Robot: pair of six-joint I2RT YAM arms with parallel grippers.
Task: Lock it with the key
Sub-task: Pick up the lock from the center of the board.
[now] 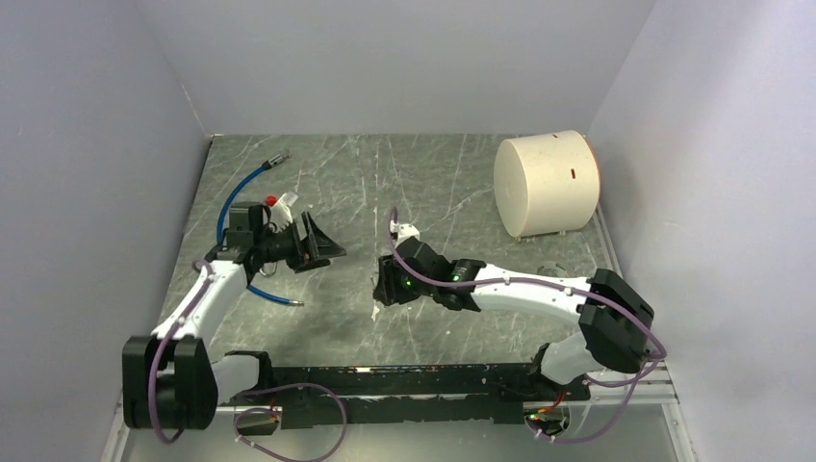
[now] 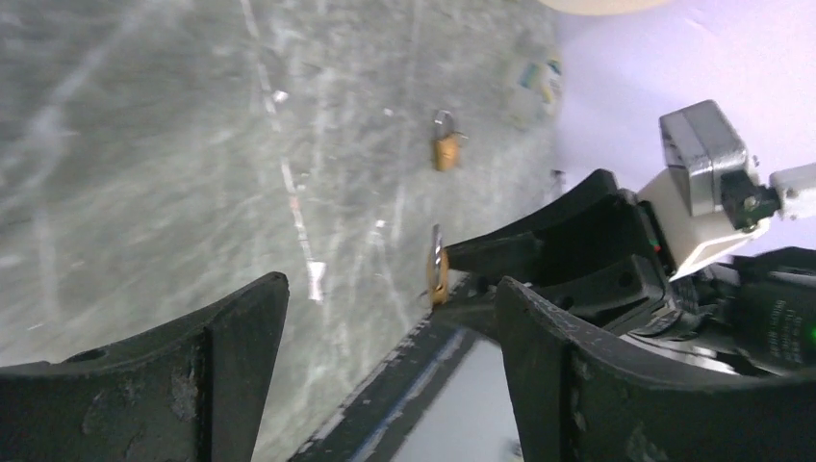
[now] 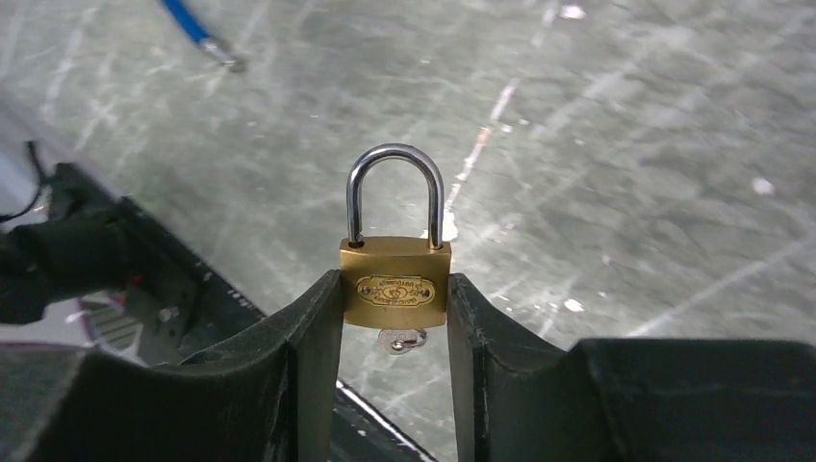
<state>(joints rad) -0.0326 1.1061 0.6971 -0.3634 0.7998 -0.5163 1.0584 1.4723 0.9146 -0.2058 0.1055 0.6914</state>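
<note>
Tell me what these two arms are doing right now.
The right gripper has its jaws clamped on the body of a brass padlock, held with the shackle pointing up. The shackle looks seated, and a key sticks out of the underside. The left gripper hangs apart from it, jaws open and empty, touching neither lock nor key. A second padlock lies on the table.

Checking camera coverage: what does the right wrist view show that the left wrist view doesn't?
Right wrist only: what looks like the key under the held padlock, plus a blue cable tip. Left wrist only: a second padlock lying on the table, and the open left gripper. Both: the table, and the right gripper clamping the held padlock.
</note>
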